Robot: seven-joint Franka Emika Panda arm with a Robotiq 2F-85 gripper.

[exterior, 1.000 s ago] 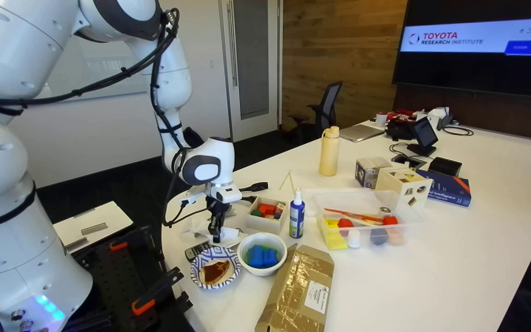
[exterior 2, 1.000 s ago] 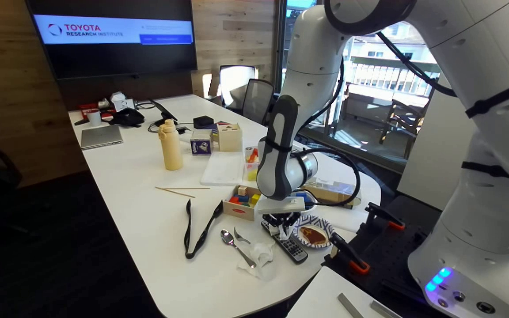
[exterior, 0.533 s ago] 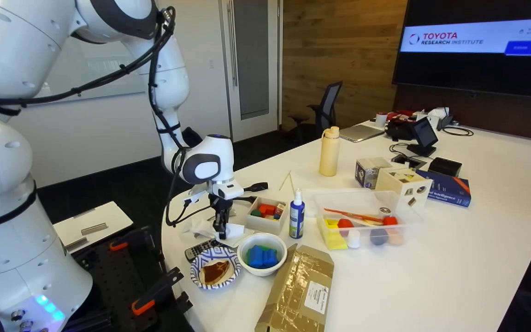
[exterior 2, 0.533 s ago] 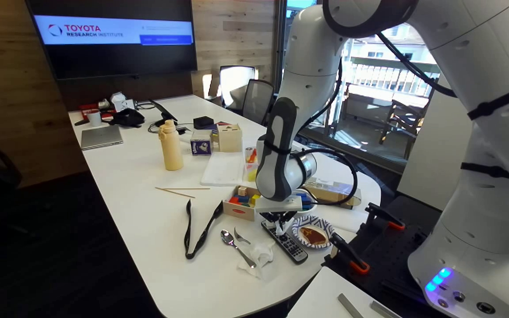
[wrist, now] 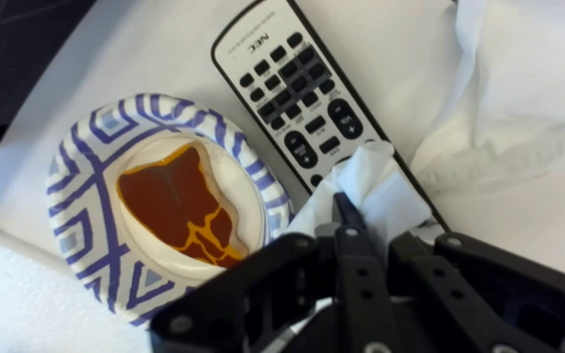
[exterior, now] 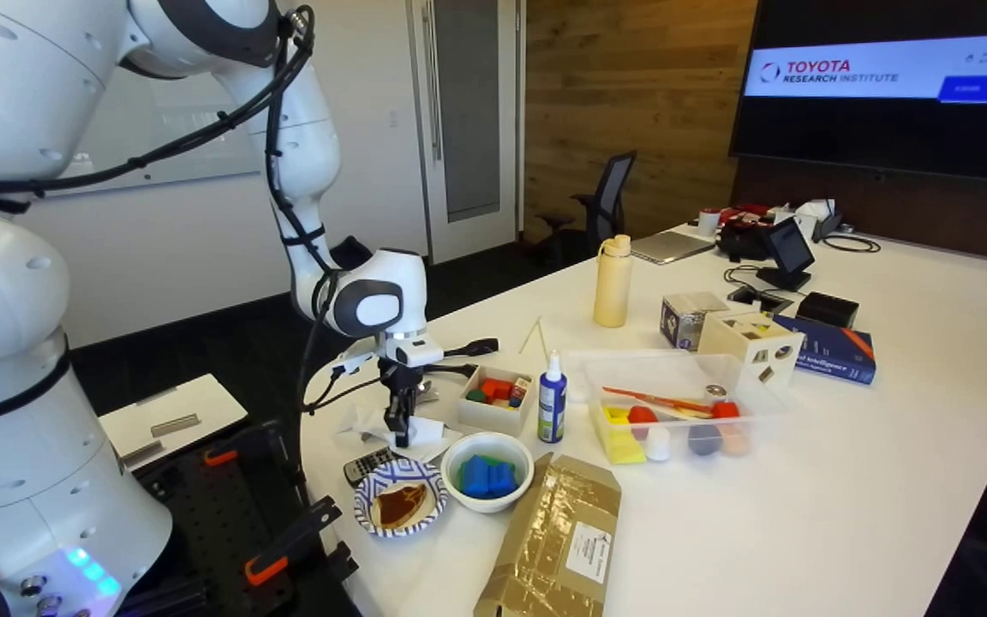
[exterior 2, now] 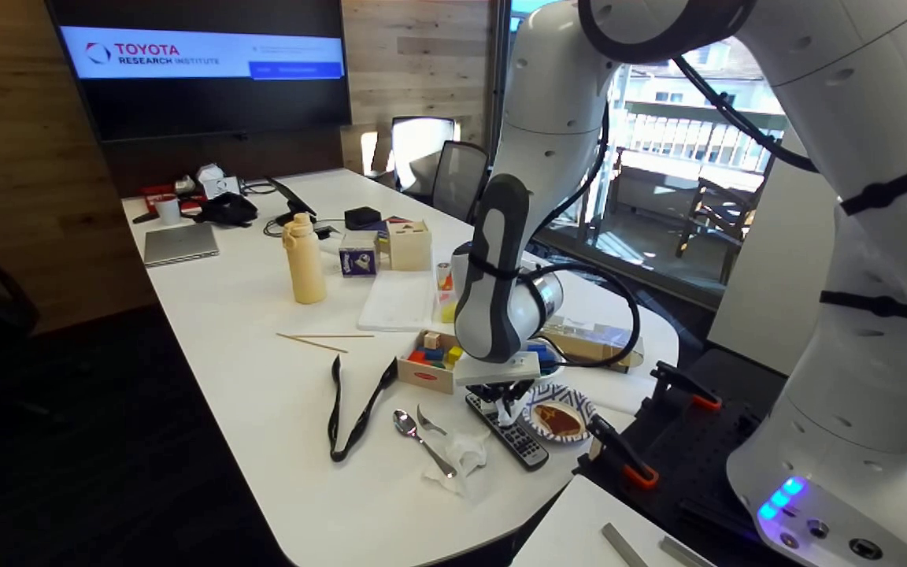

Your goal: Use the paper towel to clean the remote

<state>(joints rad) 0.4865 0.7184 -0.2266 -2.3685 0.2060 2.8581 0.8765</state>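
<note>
Two fingers point(wrist: 363, 284) pinch a paper towel point(wrist: 395, 198) over the remote point(wrist: 282, 83)

The remote lies face up on the counter point(exterior: 759, 527), its NEC end bare and its black buttons showing down past the volume key; the bunched paper towel hides the part below.

In the wrist view the fingers stand nearly together, the towel squeezed into the narrow gap between them and its folds spreading out past the tips. In both exterior views they point downward. Whether the tips themselves touch the remote, I cannot tell.

Just beside the remote sits a paper plate point(wrist: 81, 235) with a blue and white pattern, carrying a brown, steak-shaped piece point(wrist: 162, 201) edged in orange. Along the remote's opposite side lies a second towel point(exterior 2: 468, 453), crumpled and loose. A spoon point(exterior 2: 427, 447) lies with its handle end overlapping that towel, and a fork point(exterior 2: 427, 423) is right next to the spoon. Farther out, black tongs point(exterior 2: 363, 417) lie spread wide, with two thin sticks point(exterior 2: 335, 337) beyond them.

Near the remote's covered end stands a small box point(exterior 2: 422, 376) of coloured blocks point(exterior 2: 435, 353), seen in both exterior views. In an exterior view a white bowl point(exterior: 481, 506), holding blue and green pieces point(exterior: 487, 476), sits next to the plate. On its other side lies a long brown cardboard box point(exterior: 536, 531), and a blue spray bottle point(exterior: 552, 407) stands upright near the bowl. Well apart from these, a pale yellow bottle point(exterior: 612, 287) stands upright.
</note>
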